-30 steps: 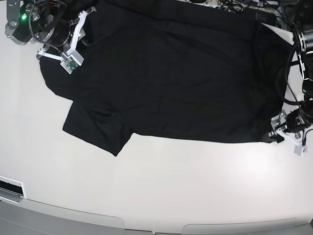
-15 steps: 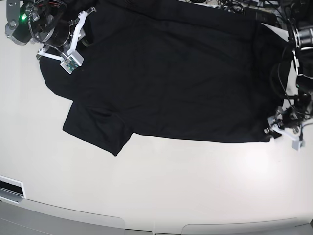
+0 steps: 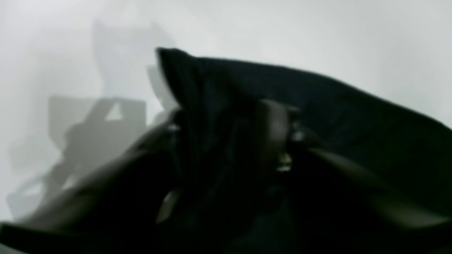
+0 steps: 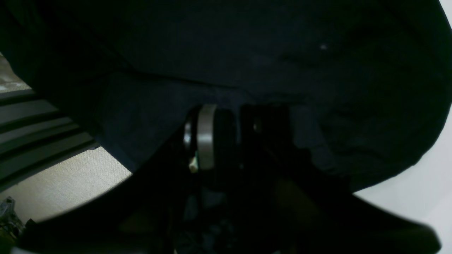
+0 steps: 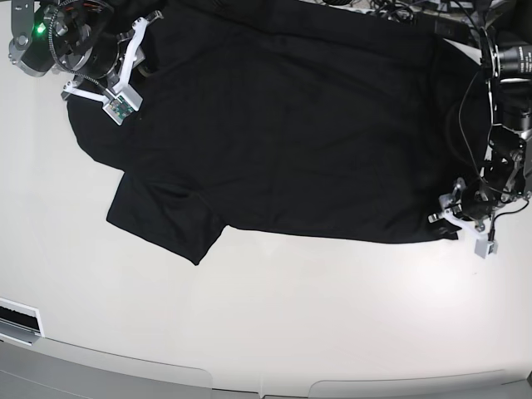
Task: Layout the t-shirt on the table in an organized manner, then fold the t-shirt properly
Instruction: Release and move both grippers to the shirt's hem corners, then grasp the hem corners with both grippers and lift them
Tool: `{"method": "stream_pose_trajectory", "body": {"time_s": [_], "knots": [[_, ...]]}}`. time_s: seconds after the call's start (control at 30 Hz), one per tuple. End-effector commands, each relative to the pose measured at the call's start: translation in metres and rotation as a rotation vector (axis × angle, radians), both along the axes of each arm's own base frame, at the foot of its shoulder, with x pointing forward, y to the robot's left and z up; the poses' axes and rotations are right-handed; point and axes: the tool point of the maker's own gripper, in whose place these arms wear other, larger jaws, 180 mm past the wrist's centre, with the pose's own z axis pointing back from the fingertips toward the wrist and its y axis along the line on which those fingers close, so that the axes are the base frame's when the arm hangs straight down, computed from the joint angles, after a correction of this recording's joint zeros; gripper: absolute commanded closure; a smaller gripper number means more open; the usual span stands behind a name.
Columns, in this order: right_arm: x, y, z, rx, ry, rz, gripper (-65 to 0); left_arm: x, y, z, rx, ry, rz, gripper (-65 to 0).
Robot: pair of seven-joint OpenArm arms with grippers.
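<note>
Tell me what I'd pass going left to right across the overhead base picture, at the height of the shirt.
Bare glossy white table → right gripper on the shirt's upper left edge → plain black short-sleeved fabric t-shirt, spread flat → left gripper at the shirt's lower right corner.

I'm working in what looks like a robotics lab: a bare white bench (image 5: 274, 316), two arms with exposed wiring mounted at its far corners, and tangled cables (image 5: 391, 10) behind it.
</note>
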Motion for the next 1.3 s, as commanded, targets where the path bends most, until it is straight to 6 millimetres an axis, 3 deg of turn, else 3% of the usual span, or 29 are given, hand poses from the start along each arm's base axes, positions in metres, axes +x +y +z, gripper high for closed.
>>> {"method": "stream_pose_trajectory", "body": {"time_s": [0.0, 0.03, 0.23, 0.33, 0.47, 0.57, 0.67, 0.73, 0.93, 1.03, 1.13, 1.27], "knots": [[0.004, 0.001, 0.006, 0.007, -0.026, 0.006, -15.2, 0.013, 0.009, 0.016, 0.015, -0.041, 0.016, -7.2], [0.005, 0.001, 0.006, 0.009, -0.029, 0.006, -15.2, 0.014, 0.01, 0.017, 0.018, -0.041, 0.021, 0.0], [0.015, 0.013, 0.015, 0.052, -0.125, 0.092, -15.2, 0.028, 0.011, 0.032, 0.024, -0.075, 0.016, 0.0], [0.029, 0.006, 0.018, -0.02, -0.237, 0.157, -15.2, 0.034, 0.011, 0.037, 0.026, -0.08, 0.012, 0.0], [0.074, -0.012, 0.035, -0.103, -0.472, 0.072, -15.2, 0.034, 0.015, 0.037, 0.055, -0.064, 0.014, 0.0], [0.114, -0.036, 0.048, -0.111, -0.572, -0.156, -15.4, 0.031, 0.018, 0.033, 0.063, -0.042, 0.032, 0.0], [0.147, -0.058, 0.049, -0.103, -0.561, -0.337, -23.6, 0.03, 0.018, 0.032, 0.062, -0.04, 0.028, 0.0], [0.167, -0.061, 0.041, -0.053, -0.543, -0.391, -27.9, 0.03, 0.018, 0.032, 0.063, -0.04, 0.029, 0.0], [0.216, -0.059, -0.012, 0.139, -0.378, -0.545, -28.1, 0.03, 0.018, 0.032, 0.062, -0.04, 0.028, 0.0], [0.235, -0.075, -0.027, 0.219, -0.338, -0.646, -28.1, 0.029, 0.018, 0.032, 0.067, -0.039, 0.026, 0.0], [0.243, -0.103, -0.036, 0.27, -0.316, -0.758, -28.1, 0.029, 0.019, 0.031, 0.08, -0.033, 0.021, 0.0], [0.236, -0.125, -0.051, 0.401, -0.267, -0.91, -28.1, 0.029, 0.017, 0.032, 0.071, -0.041, 0.007, 0.0]]}}
